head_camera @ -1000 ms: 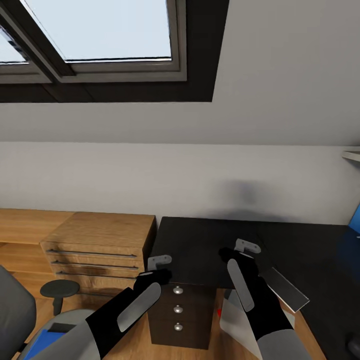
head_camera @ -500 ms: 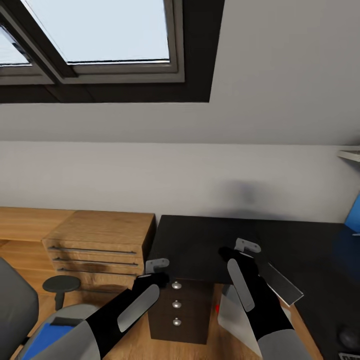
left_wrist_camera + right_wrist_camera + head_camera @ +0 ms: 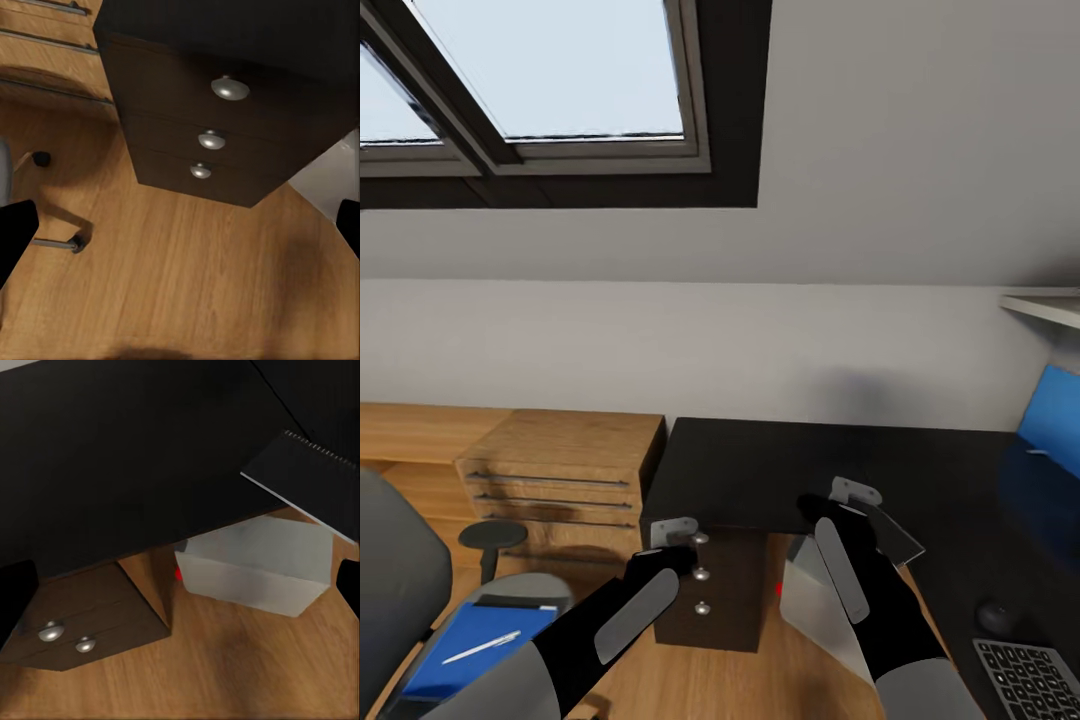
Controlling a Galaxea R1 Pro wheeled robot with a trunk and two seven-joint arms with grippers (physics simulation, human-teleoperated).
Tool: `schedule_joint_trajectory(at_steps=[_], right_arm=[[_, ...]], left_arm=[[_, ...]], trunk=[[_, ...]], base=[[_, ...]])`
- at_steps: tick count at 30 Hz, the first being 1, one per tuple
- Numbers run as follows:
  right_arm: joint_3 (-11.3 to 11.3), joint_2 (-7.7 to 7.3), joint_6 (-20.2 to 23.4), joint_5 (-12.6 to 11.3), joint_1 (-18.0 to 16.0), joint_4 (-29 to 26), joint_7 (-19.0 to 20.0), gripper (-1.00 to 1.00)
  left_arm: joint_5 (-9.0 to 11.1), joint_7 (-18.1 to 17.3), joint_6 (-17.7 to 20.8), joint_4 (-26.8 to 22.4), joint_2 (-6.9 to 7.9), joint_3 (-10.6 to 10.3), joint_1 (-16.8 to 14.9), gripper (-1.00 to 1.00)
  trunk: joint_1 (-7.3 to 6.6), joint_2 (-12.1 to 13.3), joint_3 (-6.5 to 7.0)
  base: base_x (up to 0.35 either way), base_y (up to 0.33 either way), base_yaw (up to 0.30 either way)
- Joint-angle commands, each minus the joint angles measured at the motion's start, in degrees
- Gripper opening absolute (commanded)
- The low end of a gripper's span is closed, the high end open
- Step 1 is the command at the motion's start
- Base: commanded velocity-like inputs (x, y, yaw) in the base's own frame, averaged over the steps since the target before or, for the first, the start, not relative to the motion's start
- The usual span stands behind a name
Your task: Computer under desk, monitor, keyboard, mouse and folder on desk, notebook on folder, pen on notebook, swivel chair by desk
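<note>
The black desk point(image 3: 760, 470) has knobbed drawers point(image 3: 214, 139), and the pale computer point(image 3: 815, 605) stands on the floor beneath it. A thin dark grey notebook point(image 3: 315, 480) lies at the desk's front edge, jutting out above the computer point(image 3: 255, 562). My right gripper point(image 3: 850, 505) hovers open just in front of the notebook point(image 3: 890, 535). My left gripper point(image 3: 670, 545) is open over the floor before the drawers. The blue folder point(image 3: 475, 640) lies on the swivel chair point(image 3: 390, 590) with the pen point(image 3: 480, 647) on it. The mouse point(image 3: 995, 615) and keyboard point(image 3: 1030, 680) lie on the desk at the right. The monitor is out of view.
A light wooden drawer unit point(image 3: 560, 470) stands left of the desk. A blue panel point(image 3: 1050, 420) leans at the far right under a white shelf point(image 3: 1040, 305). A skylight sits in the sloping ceiling. Bare wooden floor point(image 3: 187, 285) lies between chair and desk.
The whole view has shifted, so the camera moved. The pen and the keyboard have come into view. Both arms hold the same pose.
</note>
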Motion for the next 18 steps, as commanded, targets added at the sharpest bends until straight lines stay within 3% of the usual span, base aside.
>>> schedule_joint_trajectory(at_steps=[1,9,18], right_arm=[[0.1,-0.02,0.1,-0.6,0.0,0.0,-0.6,1.00],[0.2,0.06,0.0,-0.6,0.0,0.3,-0.4,1.00],[0.2,0.13,-3.2,-0.6,0.6,-0.1,-0.5,1.00]], left_arm=[[0.2,0.4,0.2,-0.1,0.05,-0.2,-0.1,1.00],[0.1,0.4,0.3,-0.1,0.00,-0.2,-0.1,1.00],[0.1,0.4,0.4,-0.1,-0.12,-0.1,-0.1,1.00]], trunk=[[0.00,-0.1,-0.03],[0.00,-0.1,-0.03],[1.97,-3.7,-1.65]], base=[[-0.273,-0.083,0.000],[-0.078,-0.022,0.000],[-0.004,-0.001,0.000]])
